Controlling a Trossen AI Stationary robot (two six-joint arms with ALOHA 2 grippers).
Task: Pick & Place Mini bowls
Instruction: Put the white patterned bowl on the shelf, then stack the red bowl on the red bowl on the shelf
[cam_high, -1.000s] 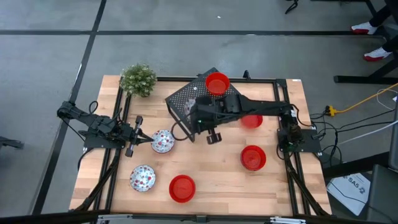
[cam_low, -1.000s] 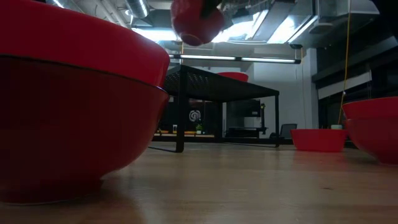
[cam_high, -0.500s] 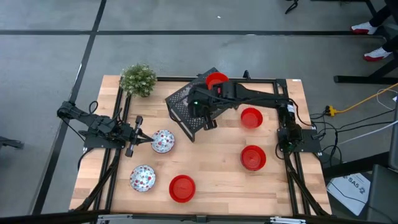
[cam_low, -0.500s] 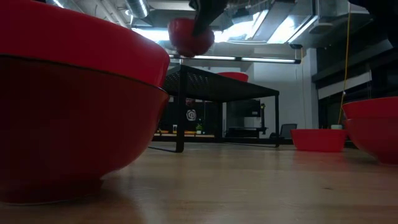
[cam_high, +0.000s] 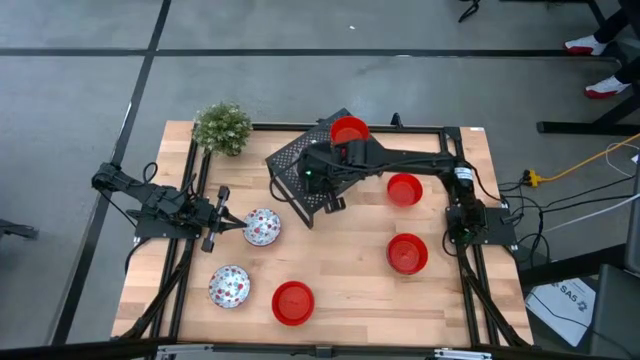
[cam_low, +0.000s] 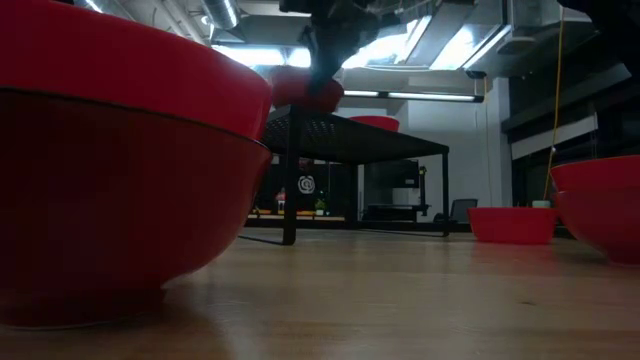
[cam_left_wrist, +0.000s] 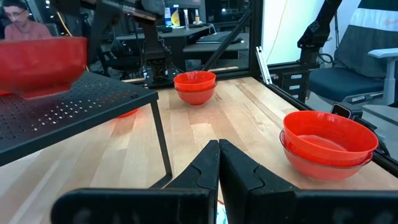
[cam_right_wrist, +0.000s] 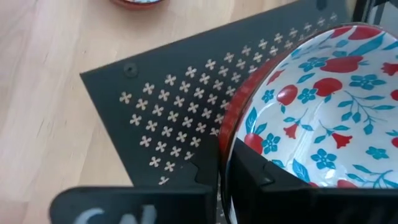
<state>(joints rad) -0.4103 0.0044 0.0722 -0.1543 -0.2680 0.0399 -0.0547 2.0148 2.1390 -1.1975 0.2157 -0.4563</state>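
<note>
1. As seen from above, the right gripper (cam_high: 322, 180) is stretched over the black perforated rack (cam_high: 296, 172), its load hidden under the arm. A red bowl (cam_high: 349, 131) sits on the rack's far corner. Three more red bowls (cam_high: 404, 189) lie on the wooden table (cam_high: 340, 275), with two floral bowls (cam_high: 262, 227) near the left gripper (cam_high: 236, 226), which waits at the table's left side beside a small potted plant (cam_high: 222, 128).

2. From table height, a red-bottomed bowl (cam_low: 305, 92) is held just above the rack's top, pinched at its rim so that it can be lowered flat. A large red bowl (cam_low: 120, 170) fills the foreground.

3. Past the left wrist, the left gripper's fingers (cam_left_wrist: 202, 171) are pressed together with nothing between them. A stack of red bowls (cam_left_wrist: 328, 143) is near, and a person shows in the room beyond.

4. Past the right wrist, the right gripper's fingers (cam_right_wrist: 245, 177) are clamped on the rim of a floral mini bowl (cam_right_wrist: 311, 112), red outside, directly over the rack; release is judged to be next.
</note>
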